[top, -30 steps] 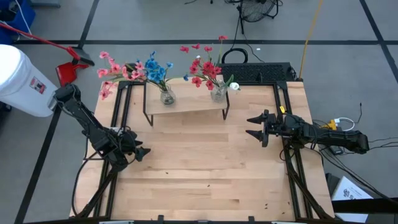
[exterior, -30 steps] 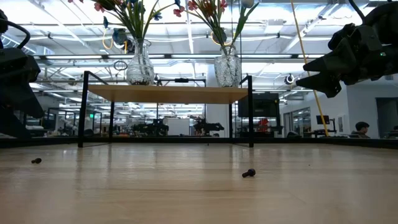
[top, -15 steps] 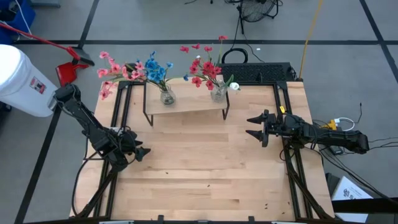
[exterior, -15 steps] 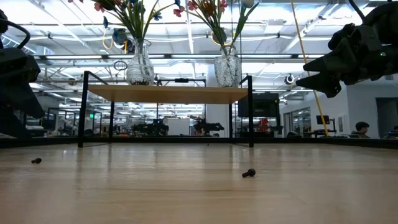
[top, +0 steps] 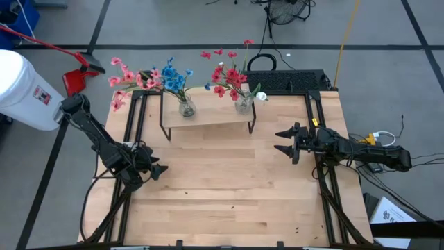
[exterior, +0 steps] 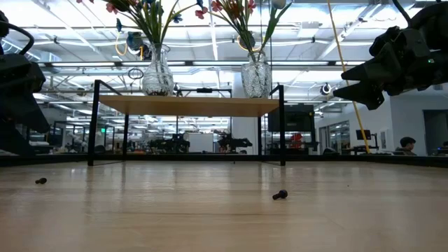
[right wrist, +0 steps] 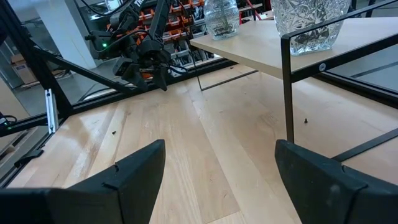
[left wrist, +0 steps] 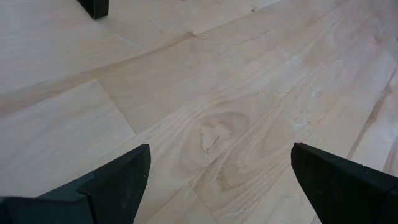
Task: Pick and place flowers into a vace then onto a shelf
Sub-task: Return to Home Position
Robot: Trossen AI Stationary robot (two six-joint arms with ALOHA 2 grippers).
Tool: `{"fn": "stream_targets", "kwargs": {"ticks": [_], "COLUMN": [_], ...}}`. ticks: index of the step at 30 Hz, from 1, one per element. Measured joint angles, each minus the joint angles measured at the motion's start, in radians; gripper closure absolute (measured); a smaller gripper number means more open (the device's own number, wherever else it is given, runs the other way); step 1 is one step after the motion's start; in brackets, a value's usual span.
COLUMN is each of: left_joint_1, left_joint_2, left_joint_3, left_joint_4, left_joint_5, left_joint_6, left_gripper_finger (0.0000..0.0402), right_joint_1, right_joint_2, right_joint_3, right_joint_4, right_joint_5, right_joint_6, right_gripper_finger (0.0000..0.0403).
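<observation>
Two glass vases stand on the low wooden shelf (top: pixel 208 116) at the table's far side. The left vase (top: pixel 186 107) holds the pink-red and blue flowers (top: pixel 170 76). The right vase (top: pixel 243 104) holds the red flowers with a white bud (top: pixel 232 76). Both vases also show in the low view (exterior: pixel 157 73) (exterior: pixel 256 75). My left gripper (top: pixel 158 170) is open and empty above the table's left part. My right gripper (top: pixel 280 141) is open and empty at the right, clear of the shelf.
A small dark screw (exterior: pixel 280 194) and another dark bit (exterior: pixel 40 180) lie on the tabletop. A white bucket (top: pixel 24 80) and a red dustpan (top: pixel 75 78) stand on the floor beyond the table's left side. Bare wood lies between the arms.
</observation>
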Motion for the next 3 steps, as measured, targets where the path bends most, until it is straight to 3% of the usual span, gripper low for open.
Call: {"fn": "stream_targets", "kwargs": {"ticks": [3], "left_joint_1": [0.0], "left_joint_2": [0.0], "left_joint_3": [0.0], "left_joint_4": [0.0], "left_joint_5": [0.0], "left_joint_6": [0.0], "left_gripper_finger": [0.0014], "right_joint_1": [0.0], "right_joint_2": [0.0], "right_joint_3": [0.0], "right_joint_4": [0.0], "right_joint_5": [0.0], "right_joint_6": [0.0], "right_gripper_finger": [0.011]}}
